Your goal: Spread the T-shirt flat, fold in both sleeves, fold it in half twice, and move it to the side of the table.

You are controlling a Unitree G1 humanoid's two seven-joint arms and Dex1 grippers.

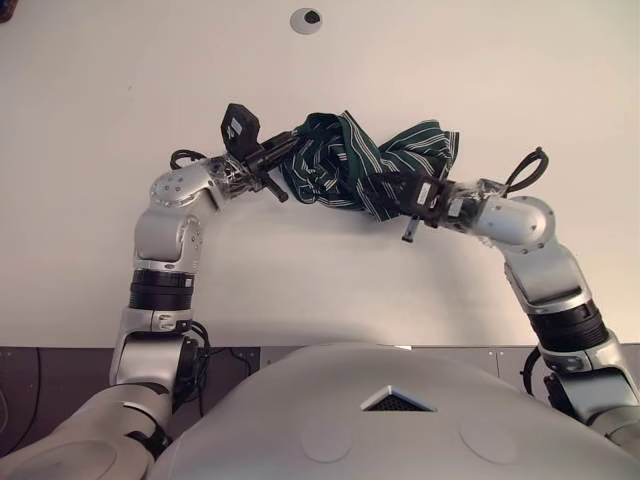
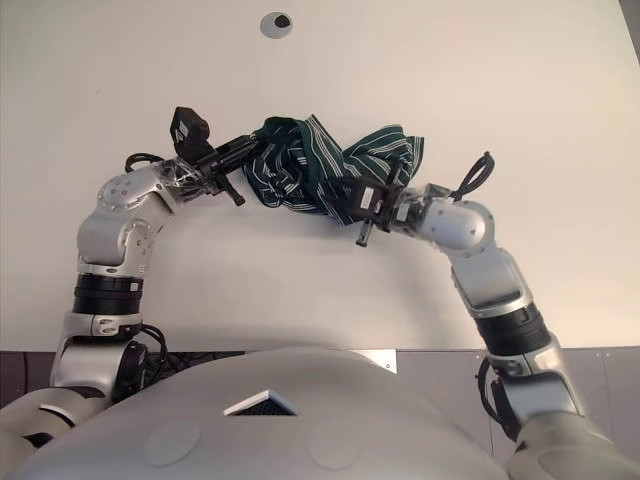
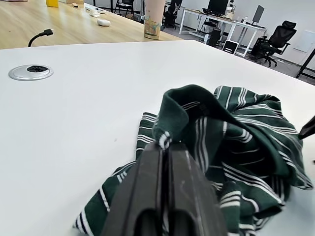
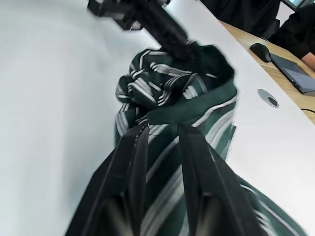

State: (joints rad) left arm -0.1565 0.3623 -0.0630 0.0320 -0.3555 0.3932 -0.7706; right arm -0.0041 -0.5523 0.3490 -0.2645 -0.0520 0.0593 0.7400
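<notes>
A dark green T-shirt (image 1: 350, 160) with white stripes lies crumpled in a heap at the middle of the white table (image 1: 300, 280). My left gripper (image 1: 288, 148) is at the heap's left end, shut on a rolled edge of the T-shirt (image 3: 236, 142); the left wrist view has its fingertips (image 3: 165, 145) pinched on the fabric. My right gripper (image 1: 392, 190) is at the heap's lower right, its fingers (image 4: 135, 147) closed over a striped fold of the T-shirt (image 4: 172, 93). The cloth bunches up between the two grippers. Sleeves and collar cannot be made out.
A round metal cable grommet (image 1: 306, 20) is set into the table beyond the shirt. The table's near edge (image 1: 300, 346) runs close to my body. Bare tabletop lies on all sides of the heap. Other desks and chairs (image 3: 280, 34) stand past the table.
</notes>
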